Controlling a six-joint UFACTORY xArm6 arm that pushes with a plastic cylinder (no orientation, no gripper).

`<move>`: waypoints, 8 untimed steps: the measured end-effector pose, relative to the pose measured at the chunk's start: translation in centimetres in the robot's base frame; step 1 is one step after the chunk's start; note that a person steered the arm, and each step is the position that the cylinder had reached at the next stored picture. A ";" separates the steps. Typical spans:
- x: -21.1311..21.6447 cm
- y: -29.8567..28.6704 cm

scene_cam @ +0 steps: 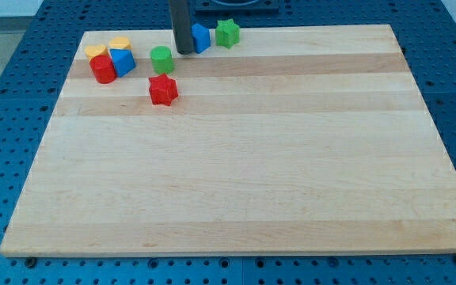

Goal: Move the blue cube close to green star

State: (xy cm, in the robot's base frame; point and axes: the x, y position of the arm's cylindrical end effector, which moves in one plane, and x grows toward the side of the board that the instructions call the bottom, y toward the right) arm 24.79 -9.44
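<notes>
The blue cube (202, 37) sits near the top edge of the wooden board (244, 158), partly hidden on its left by my rod. The green star (227, 33) lies just to its right, a small gap apart. My tip (184, 52) rests on the board, touching or nearly touching the blue cube's left side.
A green cylinder (161, 59) stands just left of my tip. A red star (163, 90) lies below it. At the top left cluster a red cylinder (102, 69), a second blue block (122, 62) and two yellow blocks (96, 51) (119, 43).
</notes>
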 end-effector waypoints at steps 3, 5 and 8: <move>-2.9 -2.9; -3.9 0.6; -0.8 -7.4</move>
